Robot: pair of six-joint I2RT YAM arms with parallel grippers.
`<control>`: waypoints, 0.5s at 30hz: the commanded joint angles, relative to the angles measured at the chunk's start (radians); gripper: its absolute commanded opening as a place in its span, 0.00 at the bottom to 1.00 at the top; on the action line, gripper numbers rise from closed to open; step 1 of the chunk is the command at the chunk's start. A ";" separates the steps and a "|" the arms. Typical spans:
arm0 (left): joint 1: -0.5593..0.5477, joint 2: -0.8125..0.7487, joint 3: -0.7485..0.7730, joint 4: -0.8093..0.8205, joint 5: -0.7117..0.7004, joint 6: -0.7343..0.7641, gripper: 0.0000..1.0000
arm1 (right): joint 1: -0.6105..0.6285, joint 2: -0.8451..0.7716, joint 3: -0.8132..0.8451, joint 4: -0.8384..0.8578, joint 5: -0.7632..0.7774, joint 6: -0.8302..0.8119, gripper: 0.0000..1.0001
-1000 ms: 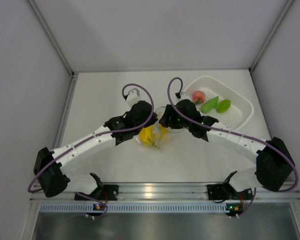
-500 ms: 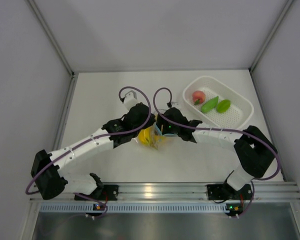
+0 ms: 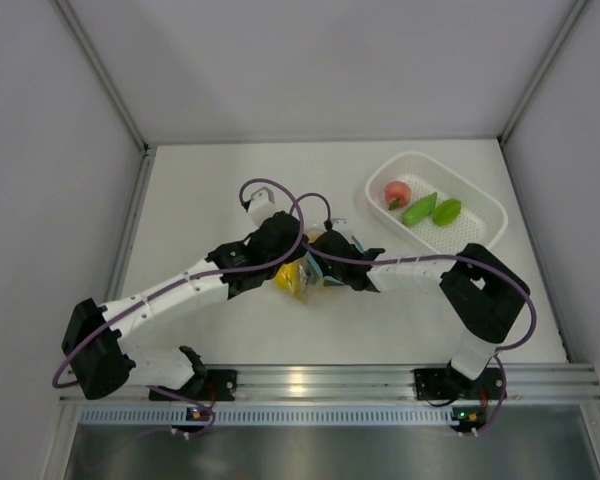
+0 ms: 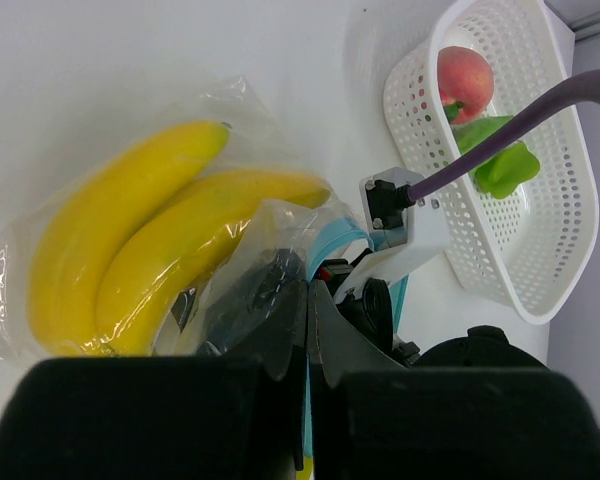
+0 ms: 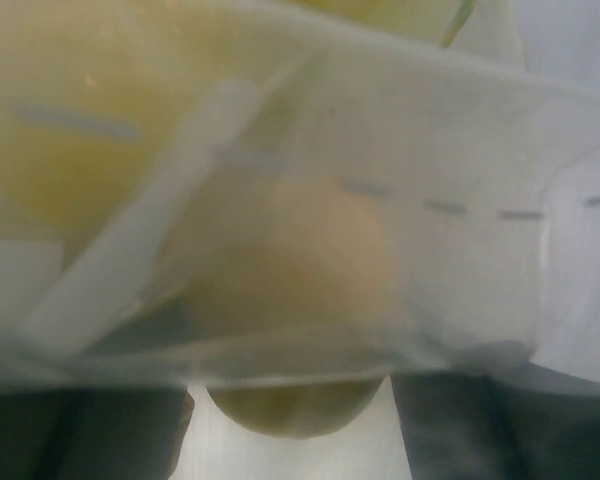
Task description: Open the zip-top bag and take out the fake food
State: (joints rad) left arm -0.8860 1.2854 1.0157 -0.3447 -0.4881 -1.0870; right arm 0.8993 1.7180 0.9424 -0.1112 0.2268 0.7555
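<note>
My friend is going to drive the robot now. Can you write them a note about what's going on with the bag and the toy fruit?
Left gripper: jaws shut on the zip-top bag, by its blue strip.
Right gripper: pressed close to the bag, jaws either side of the round fruit. I can't tell if they grip it.
Things: the banana bunch and the round fruit are inside the bag. The peach and green pieces lie in the white basket.
Done: those pieces are out.
Left: take out the round fruit, then the bananas.
</note>
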 commanded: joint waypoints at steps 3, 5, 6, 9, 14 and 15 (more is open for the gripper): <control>-0.002 -0.021 0.000 0.039 -0.026 0.009 0.00 | 0.010 -0.029 -0.011 0.005 0.043 -0.004 0.67; -0.002 -0.021 -0.002 0.039 -0.026 0.010 0.00 | 0.010 -0.053 -0.013 0.002 0.051 -0.013 0.64; -0.002 -0.023 -0.003 0.041 -0.026 0.010 0.00 | 0.010 -0.076 -0.013 -0.004 0.054 -0.019 0.63; -0.002 -0.018 -0.008 0.041 -0.021 0.009 0.00 | 0.009 -0.128 -0.008 -0.033 0.065 -0.033 0.62; -0.002 -0.009 -0.016 0.041 -0.017 0.007 0.00 | 0.012 -0.222 0.001 -0.079 0.081 -0.061 0.62; -0.002 -0.006 -0.017 0.041 -0.015 0.006 0.00 | 0.010 -0.248 0.004 -0.088 0.085 -0.071 0.62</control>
State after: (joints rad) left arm -0.8860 1.2854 1.0065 -0.3435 -0.4877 -1.0859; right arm 0.8993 1.5616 0.9291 -0.1757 0.2714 0.7181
